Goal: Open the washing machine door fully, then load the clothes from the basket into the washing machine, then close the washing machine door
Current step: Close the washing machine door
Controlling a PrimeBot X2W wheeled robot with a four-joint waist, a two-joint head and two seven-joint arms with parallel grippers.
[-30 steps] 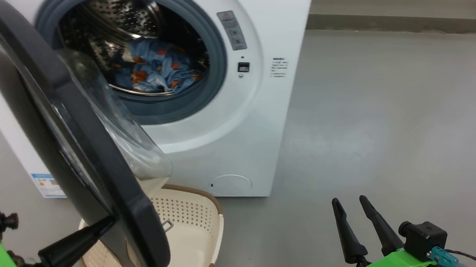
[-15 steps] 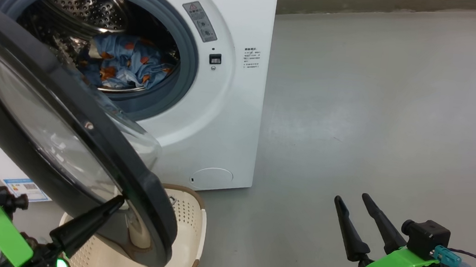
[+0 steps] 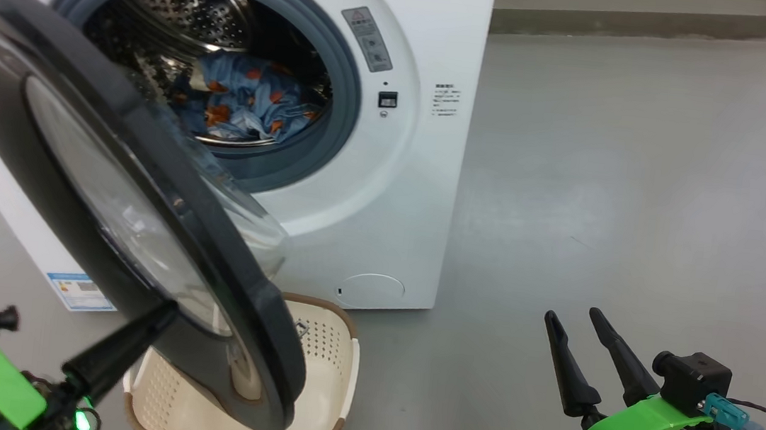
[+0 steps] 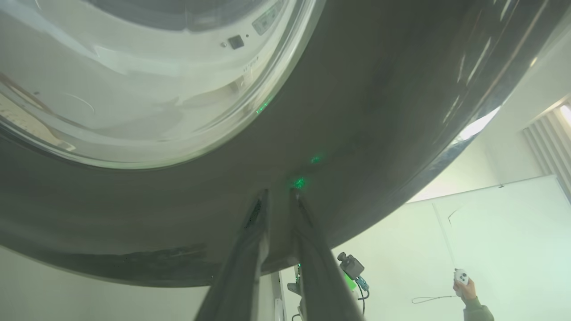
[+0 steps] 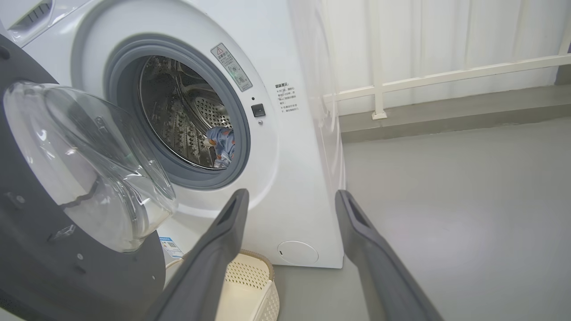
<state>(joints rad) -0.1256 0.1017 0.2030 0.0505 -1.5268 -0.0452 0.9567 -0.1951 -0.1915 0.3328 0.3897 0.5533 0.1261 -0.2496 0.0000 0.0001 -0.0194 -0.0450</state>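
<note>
Door [image 3: 107,193]: part-open, swung out toward 9 o'clock in head view, lower edge over basket [image 3: 330,380].
Left end effector [image 4: 279,196]: fingers nearly together, nothing between them; arm reaches up from 7 o'clock, tips against door's black outer ring.
Right end effector [image 3: 572,315]: spread wide, empty; low at 4 o'clock above floor [image 3: 644,164], fingers pointing toward 11 o'clock.
Clothes [image 3: 245,104]: inside drum [image 3: 183,16] of washing machine [image 3: 399,195], 10 o'clock.
Basket: 6 o'clock, just in front of machine.
</note>
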